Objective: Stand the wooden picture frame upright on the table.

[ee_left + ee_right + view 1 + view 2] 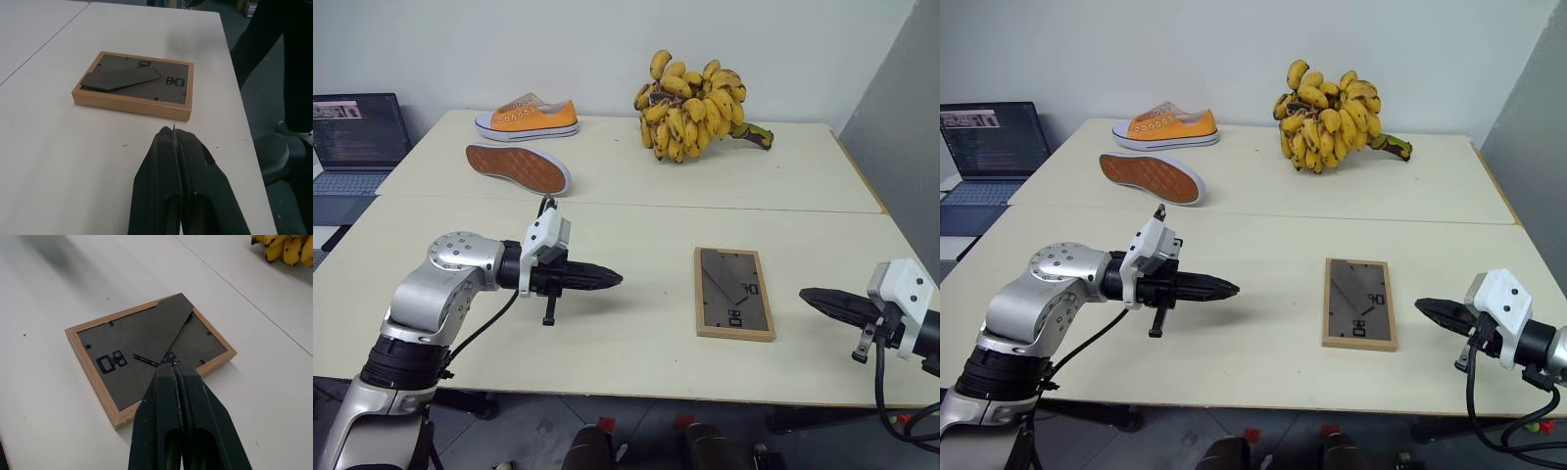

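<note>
The wooden picture frame [735, 293] lies face down near the desk's [636, 230] near-right edge, untouched, so lifting has not begun. The left hand [607, 279] and right hand [815, 297] flank it, both closed and empty. Next, they must open. Bare desk surrounds the frame.

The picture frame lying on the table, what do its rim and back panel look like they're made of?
The picture frame rim looks like light, unpainted wood: pale tan with faint grain. Its back panel seems to be matte dark grey-brown fibreboard or card, flat and dull; which one can't be told.
</note>
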